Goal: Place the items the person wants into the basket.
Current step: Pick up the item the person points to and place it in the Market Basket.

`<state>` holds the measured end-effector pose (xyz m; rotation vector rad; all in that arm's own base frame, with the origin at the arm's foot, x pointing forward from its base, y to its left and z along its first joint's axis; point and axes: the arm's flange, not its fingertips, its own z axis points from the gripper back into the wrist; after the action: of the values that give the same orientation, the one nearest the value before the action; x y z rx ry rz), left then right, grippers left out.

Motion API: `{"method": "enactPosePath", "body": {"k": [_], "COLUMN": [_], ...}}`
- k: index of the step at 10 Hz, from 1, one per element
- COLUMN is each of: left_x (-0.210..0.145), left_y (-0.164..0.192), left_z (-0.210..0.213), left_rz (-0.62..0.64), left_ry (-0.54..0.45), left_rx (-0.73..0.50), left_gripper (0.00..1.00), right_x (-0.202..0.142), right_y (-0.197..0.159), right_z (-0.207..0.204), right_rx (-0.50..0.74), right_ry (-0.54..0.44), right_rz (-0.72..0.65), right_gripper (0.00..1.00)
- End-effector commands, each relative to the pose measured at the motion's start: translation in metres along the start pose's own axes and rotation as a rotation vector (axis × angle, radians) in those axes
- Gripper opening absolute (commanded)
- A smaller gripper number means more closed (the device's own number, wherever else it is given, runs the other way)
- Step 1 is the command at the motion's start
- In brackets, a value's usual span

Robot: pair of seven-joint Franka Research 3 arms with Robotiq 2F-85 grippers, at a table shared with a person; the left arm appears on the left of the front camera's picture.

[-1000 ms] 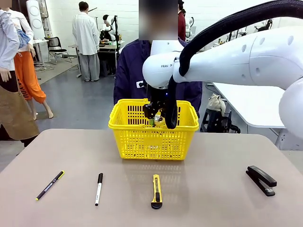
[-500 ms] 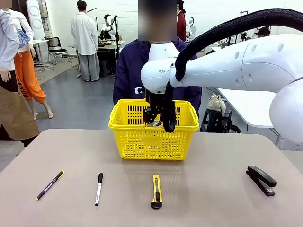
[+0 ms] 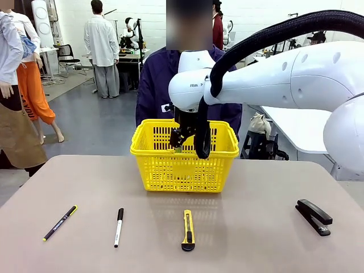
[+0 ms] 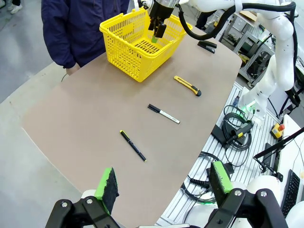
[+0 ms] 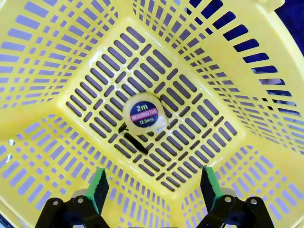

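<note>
Right wrist view: the tape (image 5: 143, 115) lies flat, label up, at about the middle of the basket (image 5: 42, 57) floor, resting on the slats alone. My right gripper (image 5: 154, 184) hangs straight above it with its jaws spread wide and nothing between them. The tape sits clear of both fingers, toward 12 o'clock from the gap, and the lattice walls rise all round.

In the front view I see that gripper pointing down in the basket's mouth, at about rim height. The basket stands on the table (image 3: 256, 244) at 12 o'clock from the table's middle, and the person (image 3: 156, 85) is just behind it.

Taking the basket as the dial's centre:
- The knife (image 3: 187, 230) lies at 6 o'clock.
- The marker (image 3: 118, 226) lies at 7, cap toward the basket.
- The pen (image 3: 60, 222) lies at 8.
- The stapler (image 3: 314, 216) lies at 4.

All four lie flat on the table, well apart from each other and from the basket.

In the left wrist view my left gripper (image 4: 164, 180) hangs high, off the table's edge, with its jaws fully apart and empty. From there the pen is the nearest item, then the marker, then the knife, and the basket is farthest, toward 12 o'clock.
</note>
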<state>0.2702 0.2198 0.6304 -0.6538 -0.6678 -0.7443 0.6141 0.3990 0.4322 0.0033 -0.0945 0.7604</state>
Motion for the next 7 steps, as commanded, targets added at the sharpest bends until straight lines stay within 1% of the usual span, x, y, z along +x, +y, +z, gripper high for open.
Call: {"method": "enactPosePath", "body": {"k": [1, 4, 5, 6, 7], "left_x": [0.000, 0.000, 0.000, 0.000, 0.000], "left_y": [0.000, 0.000, 0.000, 0.000, 0.000], "left_z": [0.002, 0.002, 0.002, 0.002, 0.002], "left_rz": [-0.020, -0.020, -0.020, -0.020, -0.020], "left_ry": [-0.014, -0.014, -0.014, -0.014, -0.014], "left_rx": [-0.008, -0.008, -0.008, -0.008, -0.008], "left_gripper": [1.00, 1.00, 1.00, 1.00, 1.00], "right_x": [0.010, 0.007, -0.002, -0.022, -0.049], "right_y": [-0.001, 0.000, 0.004, 0.010, 0.013], "right_z": [0.003, 0.005, 0.018, 0.043, 0.070], "right_rx": [-0.015, -0.007, -0.001, -0.030, -0.074], "right_ry": [0.011, 0.010, 0.000, -0.040, -0.068], "right_rz": [0.019, 0.027, 0.025, 0.015, 0.002], "right_gripper": [1.00, 1.00, 1.00, 1.00, 1.00]}}
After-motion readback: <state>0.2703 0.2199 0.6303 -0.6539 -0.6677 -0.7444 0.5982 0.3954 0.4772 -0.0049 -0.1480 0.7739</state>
